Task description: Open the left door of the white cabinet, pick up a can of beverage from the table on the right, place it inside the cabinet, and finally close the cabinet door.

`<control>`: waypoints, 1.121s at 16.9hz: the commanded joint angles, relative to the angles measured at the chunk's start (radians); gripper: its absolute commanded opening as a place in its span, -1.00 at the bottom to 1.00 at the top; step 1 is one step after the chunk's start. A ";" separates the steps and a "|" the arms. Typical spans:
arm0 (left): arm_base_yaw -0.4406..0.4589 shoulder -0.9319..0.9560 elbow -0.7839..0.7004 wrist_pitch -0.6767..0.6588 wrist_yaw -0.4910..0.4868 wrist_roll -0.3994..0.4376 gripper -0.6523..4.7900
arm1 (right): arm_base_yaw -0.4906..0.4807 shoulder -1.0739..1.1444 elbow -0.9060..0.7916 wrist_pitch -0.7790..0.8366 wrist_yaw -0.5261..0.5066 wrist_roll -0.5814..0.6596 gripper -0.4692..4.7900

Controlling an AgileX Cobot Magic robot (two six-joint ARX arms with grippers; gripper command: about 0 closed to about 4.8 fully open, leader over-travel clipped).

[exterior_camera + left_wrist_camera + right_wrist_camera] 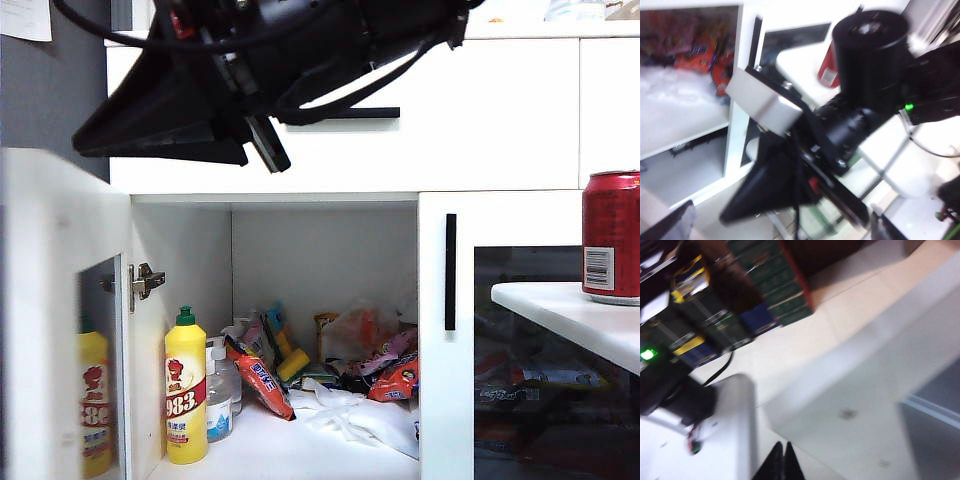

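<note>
Status, biggest item first.

White cabinet [480,110]: it sits behind and below the right pincer [783,460]. The left bay is exposed, and its shelf holds a yellow bottle [186,390] and a heap of snack packets [380,375]. There is bare shelf at the front for the can.

Left door [50,300]: it stands swung wide out, below that pincer and right by its tips, clear of the left pincer only. I judge step one done.

Table [560,310]: only its corner shows, low and well off to the side of the right pincer, in front of the shut right-hand door [450,270].

Black arm [300,50]: it runs across the top of the exterior view, in front of the drawer. I read it as the right arm, because the left wrist view shows the same cone-shaped body with the can beyond it.

Can [612,235]: it stands upright on the table corner, untouched and well apart from both pincers.

Right pincer: the jaws are pressed together with nothing between them. Its own view is blurred and shows mostly floor and a white surface.

Left pincer [810,225]: it barely shows in its own view. The jaws are spread wide and empty, away from the door.

Remaining: pick up the can, set it on the shelf, close the door. I'd call it about a quarter done. You'll need the right jaws apart before reaching for the can.
</note>
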 commanded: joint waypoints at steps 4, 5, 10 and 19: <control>0.002 -0.069 0.005 -0.014 0.002 -0.018 1.00 | 0.003 0.047 0.002 0.041 0.117 0.006 -0.85; 0.002 -0.069 0.005 -0.010 0.014 -0.017 1.00 | 0.006 0.045 0.002 0.038 0.117 0.006 -0.85; 0.002 -0.033 0.004 0.119 0.047 -0.014 1.00 | -0.258 -0.340 0.004 -0.057 0.236 -0.035 -0.85; 0.002 0.550 0.004 0.698 0.130 -0.043 1.00 | -0.765 -0.979 -0.076 -0.666 0.462 -0.209 -0.85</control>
